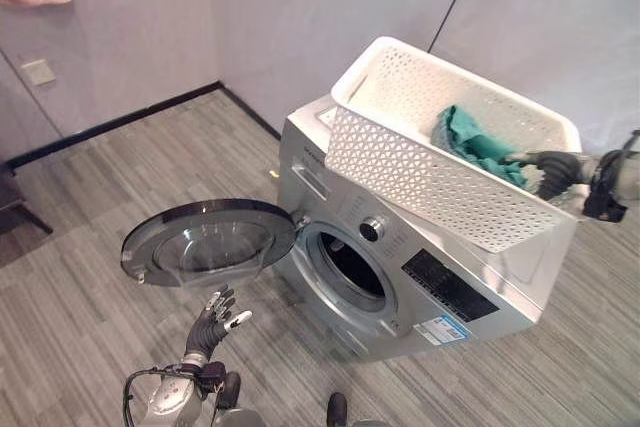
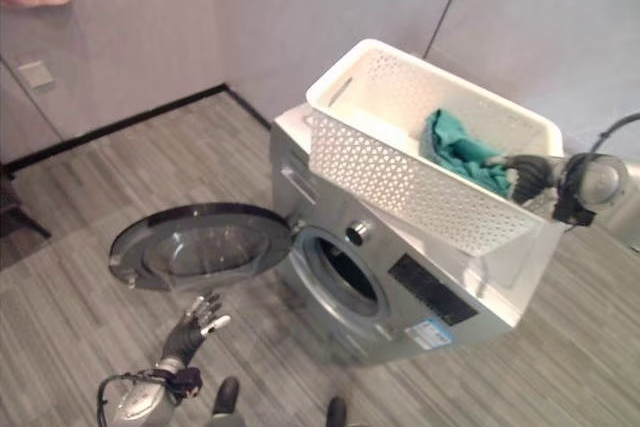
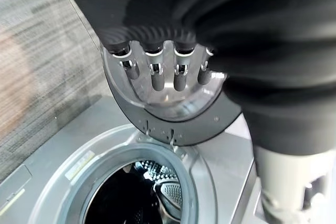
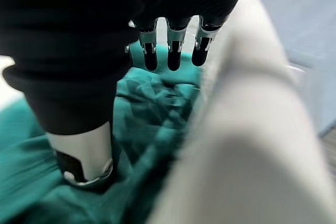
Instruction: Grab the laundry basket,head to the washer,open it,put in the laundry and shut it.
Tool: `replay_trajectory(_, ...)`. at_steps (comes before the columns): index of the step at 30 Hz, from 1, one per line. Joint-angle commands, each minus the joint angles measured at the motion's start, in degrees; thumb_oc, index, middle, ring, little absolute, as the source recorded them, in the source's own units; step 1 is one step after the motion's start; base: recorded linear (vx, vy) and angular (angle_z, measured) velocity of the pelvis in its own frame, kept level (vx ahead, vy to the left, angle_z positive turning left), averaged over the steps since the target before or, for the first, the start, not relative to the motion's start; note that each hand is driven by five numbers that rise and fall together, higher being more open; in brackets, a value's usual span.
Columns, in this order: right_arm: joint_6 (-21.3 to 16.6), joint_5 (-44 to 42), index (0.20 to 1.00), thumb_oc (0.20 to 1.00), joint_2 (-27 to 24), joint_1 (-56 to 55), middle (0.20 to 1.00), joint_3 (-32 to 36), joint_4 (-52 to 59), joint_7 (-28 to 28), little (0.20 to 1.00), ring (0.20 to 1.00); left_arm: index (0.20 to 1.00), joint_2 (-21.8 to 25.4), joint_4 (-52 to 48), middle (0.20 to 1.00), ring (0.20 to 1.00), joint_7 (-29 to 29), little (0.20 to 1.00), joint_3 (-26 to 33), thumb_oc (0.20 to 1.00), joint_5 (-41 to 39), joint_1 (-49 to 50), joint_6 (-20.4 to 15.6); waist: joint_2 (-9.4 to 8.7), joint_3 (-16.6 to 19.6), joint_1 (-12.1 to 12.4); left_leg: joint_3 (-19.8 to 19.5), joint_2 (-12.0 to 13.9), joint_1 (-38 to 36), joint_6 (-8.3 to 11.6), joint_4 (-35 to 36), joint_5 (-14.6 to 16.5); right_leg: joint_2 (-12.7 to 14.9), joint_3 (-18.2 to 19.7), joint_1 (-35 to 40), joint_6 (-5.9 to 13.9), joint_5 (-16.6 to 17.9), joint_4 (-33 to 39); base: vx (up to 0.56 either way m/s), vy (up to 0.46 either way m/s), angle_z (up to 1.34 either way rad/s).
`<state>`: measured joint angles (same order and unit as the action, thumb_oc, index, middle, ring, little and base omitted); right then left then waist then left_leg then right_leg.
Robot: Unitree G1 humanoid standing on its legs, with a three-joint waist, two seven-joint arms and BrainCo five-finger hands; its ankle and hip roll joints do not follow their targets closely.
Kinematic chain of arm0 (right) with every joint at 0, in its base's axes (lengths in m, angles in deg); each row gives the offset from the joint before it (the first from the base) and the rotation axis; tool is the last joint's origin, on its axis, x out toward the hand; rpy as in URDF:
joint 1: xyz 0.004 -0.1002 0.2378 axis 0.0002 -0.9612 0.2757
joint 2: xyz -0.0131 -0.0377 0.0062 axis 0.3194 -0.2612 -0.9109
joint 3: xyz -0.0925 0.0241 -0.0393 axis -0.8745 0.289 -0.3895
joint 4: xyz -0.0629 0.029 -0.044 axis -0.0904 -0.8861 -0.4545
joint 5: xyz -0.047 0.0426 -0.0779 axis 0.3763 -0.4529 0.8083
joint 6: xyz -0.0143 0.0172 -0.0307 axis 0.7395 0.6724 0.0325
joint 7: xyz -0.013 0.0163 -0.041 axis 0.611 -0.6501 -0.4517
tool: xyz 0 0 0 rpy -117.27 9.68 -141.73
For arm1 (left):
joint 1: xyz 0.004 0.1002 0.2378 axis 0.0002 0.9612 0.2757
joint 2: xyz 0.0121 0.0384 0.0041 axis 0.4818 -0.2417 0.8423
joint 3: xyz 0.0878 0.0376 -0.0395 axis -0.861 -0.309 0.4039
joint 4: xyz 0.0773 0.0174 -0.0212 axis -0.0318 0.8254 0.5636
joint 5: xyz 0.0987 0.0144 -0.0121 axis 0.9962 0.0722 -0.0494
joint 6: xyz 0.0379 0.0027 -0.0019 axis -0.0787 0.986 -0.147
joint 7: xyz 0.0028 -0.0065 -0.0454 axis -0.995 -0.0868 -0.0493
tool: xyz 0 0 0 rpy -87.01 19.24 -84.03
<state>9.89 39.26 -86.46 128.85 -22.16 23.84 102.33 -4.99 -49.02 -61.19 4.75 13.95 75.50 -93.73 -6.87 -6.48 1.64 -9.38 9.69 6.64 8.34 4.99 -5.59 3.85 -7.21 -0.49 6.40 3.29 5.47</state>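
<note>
Left hand (image 1: pixel 212 324) was held with fingers spread and empty, near the round grey washer door (image 1: pixel 208 242), already swung open. Silver front-loading washer (image 1: pixel 400 277) was topped by the white perforated plastic laundry basket (image 1: pixel 430 172); right hand (image 1: pixel 555 169) was reached in over the teal cloth (image 1: pixel 470 142), fingers straight, nothing gripped. Loading and shutting were left.

Floor: grey wood-pattern planks (image 1: pixel 110 197), carrying the silver front-loading washer (image 1: pixel 400 277).
Washer top: carries the white perforated plastic basket (image 1: pixel 420 172).

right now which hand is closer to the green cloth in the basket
Right. The right hand reaches over the basket rim, its fingers above the green cloth. The left hand is low by the open washer door, far from the cloth.
</note>
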Motion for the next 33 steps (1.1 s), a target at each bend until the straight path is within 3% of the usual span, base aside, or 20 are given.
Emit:
replay_trajectory(1, 0.97, 2.56, 1.0, 1.0, -0.63, 7.81, 1.0, -1.3, -3.39, -1.85, 1.0, 1.0, 1.0, 3.25, -4.41, 1.0, 1.0, 1.23, 1.0, -0.96, 1.0, -1.5, -3.13, -1.97, -3.1, -3.1, 1.88, 1.11, 1.82, -3.08, -0.77, -4.13, 7.71, 3.04, -0.17, -1.72, 0.79, -4.33, -1.96, -0.02, -0.051, 0.13)
replay_trajectory(9, 0.93, 6.55, 1.0, 1.0, 6.16, 8.27, 1.0, -1.57, -13.76, -3.83, 1.0, 1.0, 1.0, 3.11, -4.7, 1.0, 1.0, 0.77, 1.0, -1.89, 1.0, -3.15, -3.76, -2.67, -2.04, -6.35, 3.21, -0.24, 2.38, 0.94, -0.28, -3.64, 5.58, 2.2, -1.09, -5.12, 0.12, -4.61, -2.45, -0.03, -0.059, 0.11)
replay_trajectory(20, 0.68, 6.37, 1.0, 1.0, 12.9, 8.84, 1.0, -0.43, -15.49, -6.35, 1.0, 1.0, 1.0, 2.82, -3.68, 1.0, 1.0, -0.54, 1.0, -2.03, 1.0, -3.24, -3.9, -2.84, -2.29, -8.49, 4.1, -0.92, 3.27, 3.07, -0.15, -3.43, 4.21, 0.97, -1.19, -7.16, -0.59, -5.17, -2.99, 0.0, -0.042, 0.02)
replay_trajectory(21, 0.57, 6.98, 0.815, 0.815, 13.55, 8.24, 0.815, -0.34, -15.96, -6.44, 0.815, 0.815, 1.0, 2.96, -4.02, 1.0, 1.0, -0.6, 1.0, -2.05, 1.0, -3.12, -3.94, -2.9, -2.31, -8.75, 4.34, -1.17, 3.24, 3.52, -0.15, -3.56, 4.06, 0.89, -1.3, -7.41, -0.64, -5.22, -2.98, -0.02, -0.048, -0.02)
replay_trajectory(22, 0.55, 7.17, 0.705, 0.705, 13.92, 7.76, 0.705, -0.16, -16.22, -6.37, 0.705, 0.705, 1.0, 3.01, -4.1, 1.0, 1.0, -0.63, 1.0, -2.06, 1.0, -3.04, -4.03, -2.94, -2.27, -8.96, 4.46, -1.33, 3.22, 3.81, -0.12, -3.6, 3.91, 0.87, -1.34, -7.61, -0.65, -5.25, -3.0, 0.0, 0.0, 0.0)
replay_trajectory(24, 0.72, 7.72, 0.526, 0.526, 14.53, 6.74, 0.526, -0.42, -15.87, -5.6, 0.526, 0.526, 1.0, 3.1, -3.94, 1.0, 1.0, -0.81, 1.0, -2.0, 1.0, -2.78, -4.49, -3.11, -2.18, -9.32, 4.57, -1.42, 3.13, 4.08, -0.09, -3.52, 3.81, 0.84, -1.36, -7.82, -0.73, -5.39, -3.09, -0.01, -0.009, 0.06)
replay_trajectory(25, 0.73, 7.73, 0.473, 0.473, 14.53, 6.68, 0.473, -0.36, -15.86, -5.59, 0.473, 0.473, 1.0, 3.13, -3.93, 1.0, 1.0, -0.81, 1.0, -2.02, 1.0, -2.78, -4.49, -3.11, -2.2, -9.3, 4.57, -1.43, 3.13, 4.1, -0.09, -3.52, 3.81, 0.84, -1.37, -7.84, -0.73, -5.4, -3.11, 0.0, -0.018, 0.04)
replay_trajectory(26, 0.83, 7.97, 0.2, 0.2, 15.0, 5.32, 0.2, -0.4, -15.37, -4.92, 0.2, 0.2, 1.0, 2.95, -3.91, 1.0, 1.0, -0.86, 1.0, -2.07, 1.0, -2.75, -4.74, -3.22, -2.26, -9.53, 4.65, -1.44, 3.13, 4.09, -0.05, -3.52, 3.79, 0.76, -1.41, -7.74, -0.83, -5.58, -3.24, 0.0, 0.0, 0.0)
replay_trajectory(31, 0.33, 8.5, 0.2, 0.2, 15.36, 1.02, 0.2, 1.95, -13.47, -4.96, 0.2, 0.2, 1.0, 2.56, -3.51, 1.0, 1.0, -1.51, 1.0, -1.6, 1.0, -2.6, -4.94, -3.33, -2.62, -9.57, 4.67, -1.44, 3.12, 3.43, -0.16, -3.52, 4.03, 0.65, -1.39, -7.06, -0.89, -5.95, -3.31, 0.0, -0.007, 0.0)
replay_trajectory(33, -0.18, 6.63, 0.2, 0.2, 13.87, 0.74, 0.2, 5.08, -9.99, -7.45, 0.2, 0.2, 1.0, 2.7, -3.21, 1.0, 1.0, -2.29, 1.0, -0.98, 1.0, -2.07, -5.15, -3.28, -3.09, -8.93, 4.05, -1.38, 3.29, 2.71, -0.23, -3.46, 4.35, 0.64, -1.23, -6.67, -0.83, -5.99, -3.38, 0.0, 0.0, 0.0)
